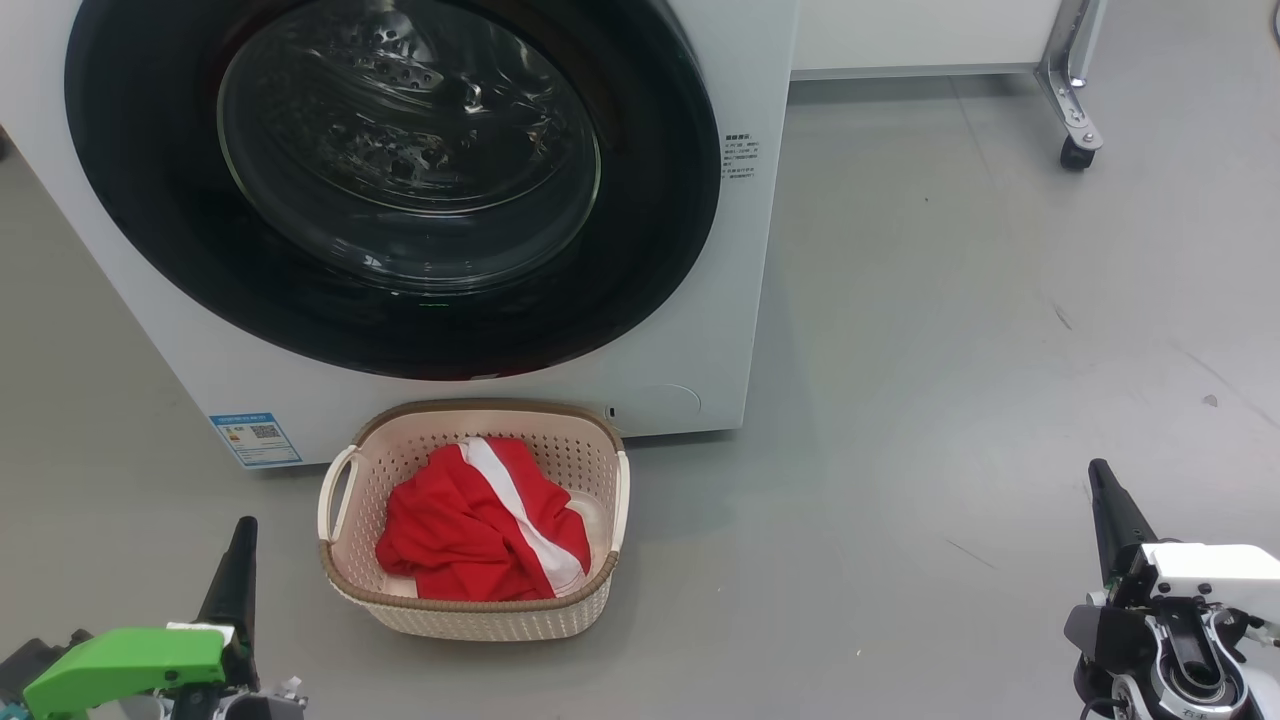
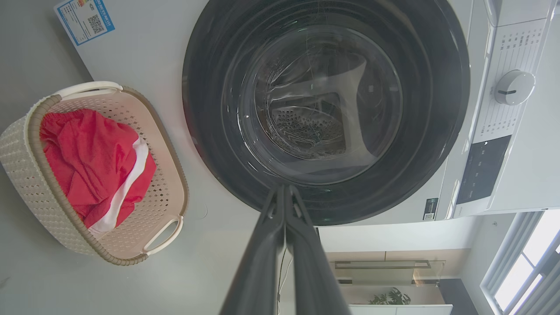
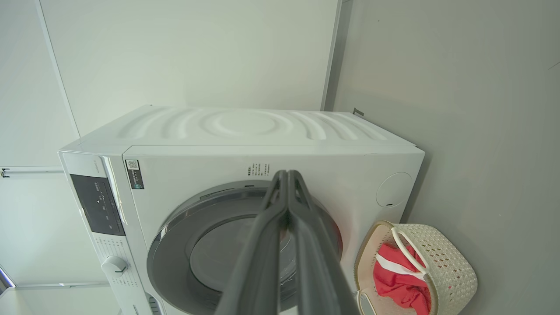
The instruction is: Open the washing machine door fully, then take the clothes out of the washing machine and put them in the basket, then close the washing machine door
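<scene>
— What stands in front of us, biggest thing first?

— The washing machine (image 1: 720, 330) takes up the upper left of our head view, on the grey floor (image 1: 900, 400). Its door (image 1: 400, 170) looks flush against the white front, black ring all round, and we see nothing red through the glass.

— And the laundry?

— The basket (image 1: 470, 408) sits on the floor just in front of the machine, below the door, with a handle at its left and right ends. The clothes (image 1: 470, 530) lie bunched inside it, red with a white stripe.

— Our grippers?

— The left gripper (image 1: 246, 525) is low at the left, fingers pressed together on nothing. The right gripper (image 1: 1100, 472) is low at the right, likewise pressed together and empty.

— So which way do things lie from us?

— Door and basket are both ahead of the fingertips and left of centre. The basket is near the left gripper, just to its right, and well apart from the right one. If the door wants a final push, we judge the left arm the nearer. To us it looks shut, so little of the job seems to remain.
</scene>
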You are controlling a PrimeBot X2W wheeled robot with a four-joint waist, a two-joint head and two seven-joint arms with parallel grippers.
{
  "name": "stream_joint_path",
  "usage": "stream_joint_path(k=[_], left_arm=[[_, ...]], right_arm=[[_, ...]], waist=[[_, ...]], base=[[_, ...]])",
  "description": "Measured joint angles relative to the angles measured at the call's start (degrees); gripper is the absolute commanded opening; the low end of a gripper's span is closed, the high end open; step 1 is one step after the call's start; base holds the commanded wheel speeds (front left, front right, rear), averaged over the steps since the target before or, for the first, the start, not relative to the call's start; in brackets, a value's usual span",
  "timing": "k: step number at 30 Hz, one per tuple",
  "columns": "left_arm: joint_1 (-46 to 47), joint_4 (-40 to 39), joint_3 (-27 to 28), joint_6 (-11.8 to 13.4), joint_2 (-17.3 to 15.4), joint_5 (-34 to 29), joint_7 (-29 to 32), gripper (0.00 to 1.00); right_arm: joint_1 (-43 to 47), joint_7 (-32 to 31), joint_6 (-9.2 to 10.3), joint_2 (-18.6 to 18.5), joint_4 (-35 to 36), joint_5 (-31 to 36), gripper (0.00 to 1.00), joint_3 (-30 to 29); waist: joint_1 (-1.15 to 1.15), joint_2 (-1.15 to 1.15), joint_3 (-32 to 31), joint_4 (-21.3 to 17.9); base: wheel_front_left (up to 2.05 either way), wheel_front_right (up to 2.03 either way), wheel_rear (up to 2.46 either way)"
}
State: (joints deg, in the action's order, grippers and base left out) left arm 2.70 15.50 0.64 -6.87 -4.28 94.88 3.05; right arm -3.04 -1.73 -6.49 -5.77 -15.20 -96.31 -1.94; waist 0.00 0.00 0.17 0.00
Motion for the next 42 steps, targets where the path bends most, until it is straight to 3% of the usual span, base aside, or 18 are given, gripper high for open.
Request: stream_joint_path(k=[42], left_arm=[[0.37, 0.41, 0.32, -0.01, 0.01, 0.0, 0.42, 0.0]], right_arm=[[-0.05, -0.07, -0.18, 0.03, -0.49, 0.0, 0.0, -0.31]], waist=[[0.0, 0.0, -0.02, 0.0]], base=[[0.0, 0.0, 0.0]])
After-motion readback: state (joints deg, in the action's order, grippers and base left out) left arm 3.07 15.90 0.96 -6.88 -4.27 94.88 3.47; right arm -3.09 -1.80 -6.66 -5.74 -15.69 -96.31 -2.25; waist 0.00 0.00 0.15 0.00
